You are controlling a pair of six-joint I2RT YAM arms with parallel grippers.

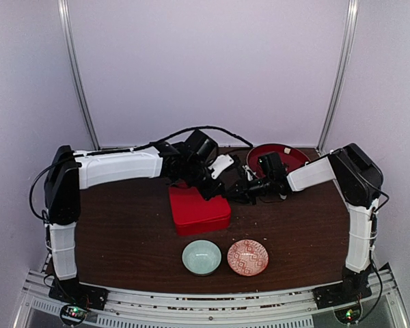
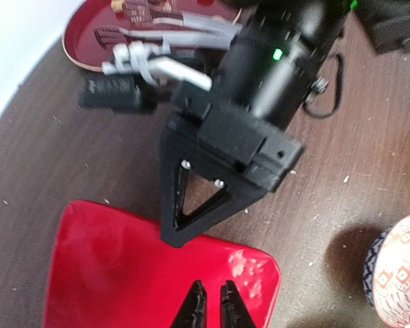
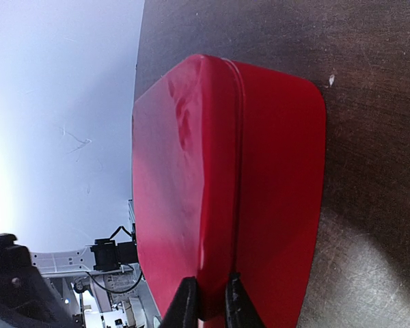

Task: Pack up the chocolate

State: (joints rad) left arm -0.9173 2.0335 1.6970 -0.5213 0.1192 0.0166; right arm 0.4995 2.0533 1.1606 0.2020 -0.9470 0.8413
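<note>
No chocolate pieces can be made out in any view. A red lidded box [image 1: 199, 208] sits mid-table. My right gripper [image 1: 238, 193] is at the box's right side. In the right wrist view the right gripper [image 3: 206, 306] is shut on the edge of the box's lid [image 3: 191, 171], one finger on each side of the rim. My left gripper [image 1: 209, 190] hovers over the back of the box. In the left wrist view the left gripper [image 2: 208, 305] is slightly open and empty above the red lid [image 2: 123, 273]. Slim silver forks [image 2: 160, 65] lie in the dark red plate [image 2: 82, 44].
A pale green bowl [image 1: 201, 257] and a red patterned bowl [image 1: 247, 257] stand near the front edge. The patterned bowl also shows in the left wrist view [image 2: 400, 273]. The dark red plate [image 1: 290, 154] is at the back right. White walls enclose the table.
</note>
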